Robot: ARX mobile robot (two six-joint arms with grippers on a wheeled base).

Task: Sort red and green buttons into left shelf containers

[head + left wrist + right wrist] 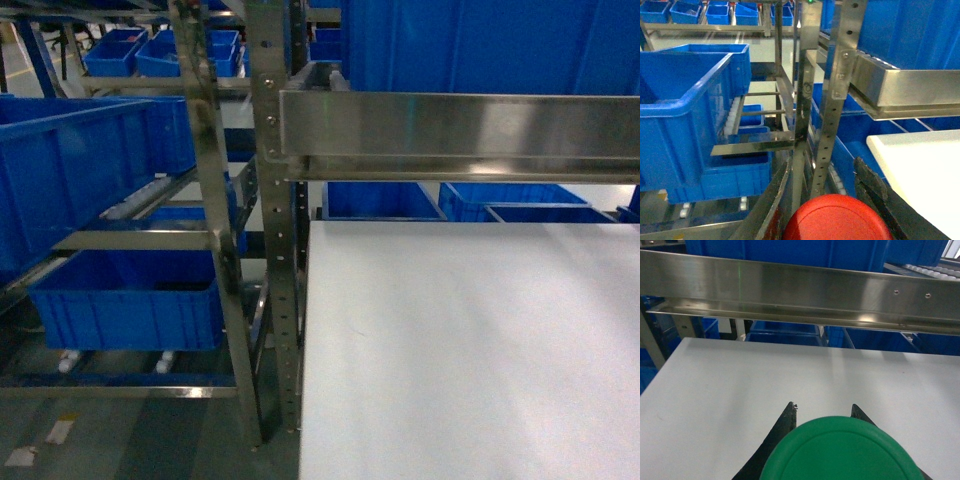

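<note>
In the left wrist view my left gripper [823, 162] is shut on the red button [837, 220], whose wide red cap fills the space between the dark fingers. It hangs in front of the left shelf posts, with a large blue container [680, 115] to the upper left. My right gripper [822, 406] is shut on the green button [840, 452], held above the white table [740, 385]. The head view shows the left shelf containers, an upper tote [90, 170] and a lower tote [130, 300], but neither gripper nor button.
A steel shelf rail [460, 125] runs across above the white table [470, 350], and perforated steel uprights [270, 250] stand at the table's left edge. More blue bins [510, 200] sit behind the table and on far racks [160, 50].
</note>
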